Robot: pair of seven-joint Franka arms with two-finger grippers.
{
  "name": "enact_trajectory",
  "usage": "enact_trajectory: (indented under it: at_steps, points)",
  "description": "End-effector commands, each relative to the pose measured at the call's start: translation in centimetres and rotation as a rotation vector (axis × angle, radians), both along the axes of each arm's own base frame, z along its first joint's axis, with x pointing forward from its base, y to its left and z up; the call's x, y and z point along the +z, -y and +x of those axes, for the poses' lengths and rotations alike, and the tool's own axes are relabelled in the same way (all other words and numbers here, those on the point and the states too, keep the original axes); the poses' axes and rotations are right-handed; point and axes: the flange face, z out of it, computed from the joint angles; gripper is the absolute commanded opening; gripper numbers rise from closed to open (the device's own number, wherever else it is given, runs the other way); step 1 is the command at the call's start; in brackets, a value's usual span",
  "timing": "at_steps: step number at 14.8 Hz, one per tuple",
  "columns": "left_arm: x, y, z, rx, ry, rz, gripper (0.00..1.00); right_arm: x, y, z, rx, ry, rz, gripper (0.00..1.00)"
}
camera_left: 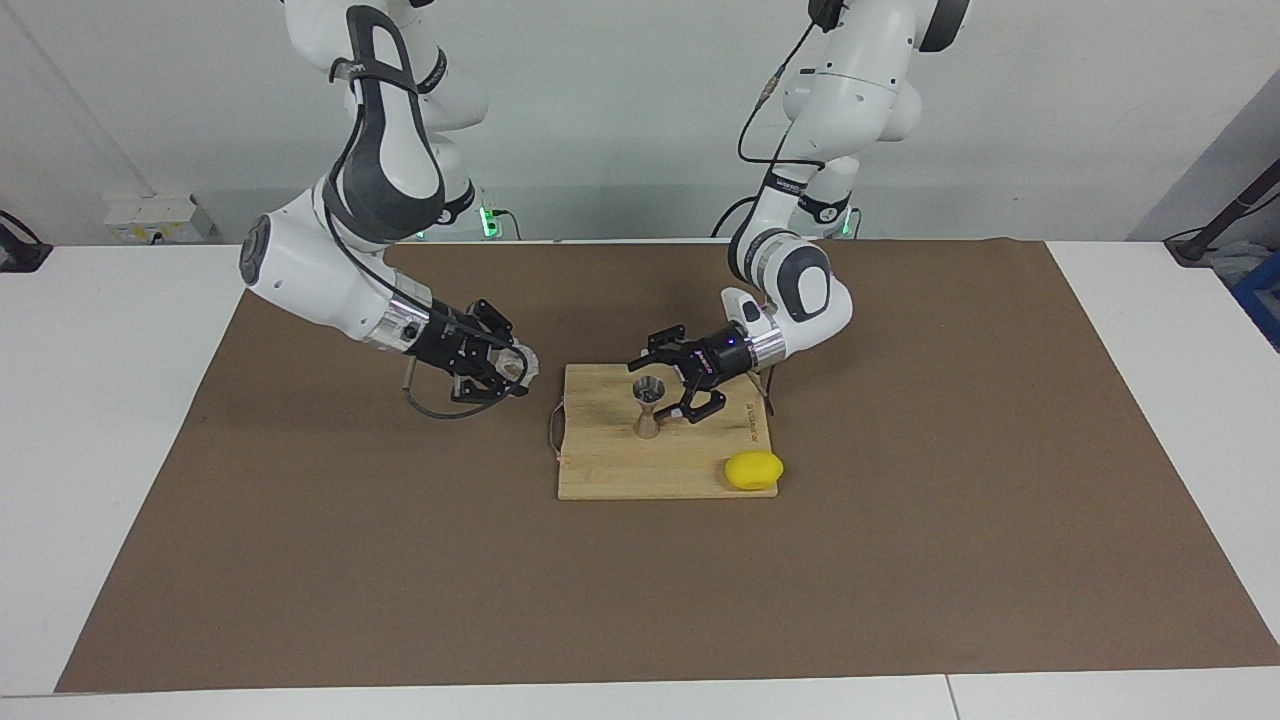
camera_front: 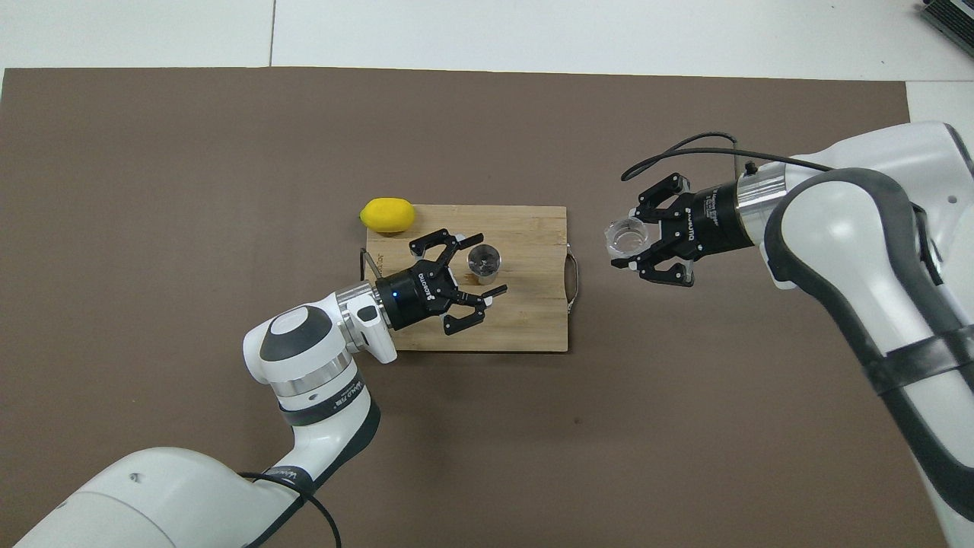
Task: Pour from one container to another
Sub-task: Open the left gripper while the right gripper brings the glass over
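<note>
On the wooden cutting board (camera_left: 610,470) in the middle of the counter (camera_left: 900,560) we see the silvery jigger (camera_left: 648,407) standing upright on its lower cone, in the half of the board nearer the robots. The left claw (camera_left: 668,388) sits low over the board right at the jigger, on the left arm's side of it. Its fingers are spread apart — in the overhead view one fingertip (camera_front: 493,290) shows a clear gap from the jigger's rim (camera_front: 484,260), and the jigger stands between the fingers, so we read this claw as open and not touching the jigger.

The right claw (camera_left: 505,372) is raised over the brown mat (camera_left: 300,560), off the board's handle end toward the right arm's end of the counter. It is closed around the clear glass cup (camera_left: 512,366), which is up in the air. From above we look almost straight into the cup's round mouth (camera_front: 627,235), and in the facing view the cup looks slightly tipped toward the board. We cannot tell whether there is anything inside it.

A yellow lemon (camera_left: 754,470) lies at the board's corner farther from the robots, toward the left arm's end, resting on the wood and sticking out slightly over its edge. A thin metal handle (camera_front: 574,274) loops off the board's edge on the right arm's side.
</note>
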Motion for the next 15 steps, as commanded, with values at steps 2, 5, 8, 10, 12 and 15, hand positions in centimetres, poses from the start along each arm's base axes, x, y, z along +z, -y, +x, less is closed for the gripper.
enact_trajectory:
  at_steps: [2,5,8,10,12,15]
  points:
    - [-0.6,-1.6,-1.0,0.011,0.000,-0.032,1.00,0.5,-1.9,0.0,0.017,0.023,-0.040,0.00]
    - [-0.7,-3.7,-1.5,0.016,-0.003,-0.045,1.00,0.0,-4.0,-0.7,0.026,0.031,-0.068,0.00]
    - [-0.8,-7.0,-1.2,-0.011,0.015,-0.029,1.00,0.2,-5.3,-0.5,-0.037,0.043,-0.078,0.00]
    - [-0.6,-9.5,-0.9,-0.021,0.031,-0.026,1.00,-0.3,-6.7,-0.3,-0.085,0.066,-0.092,0.00]
    - [0.0,-12.3,-0.3,-0.035,0.058,-0.023,1.00,-0.1,-6.8,-0.1,-0.104,0.074,-0.110,0.00]
    - [0.3,-16.4,-0.1,-0.076,0.086,-0.004,1.00,0.1,-8.0,-0.2,-0.121,0.092,-0.130,0.00]
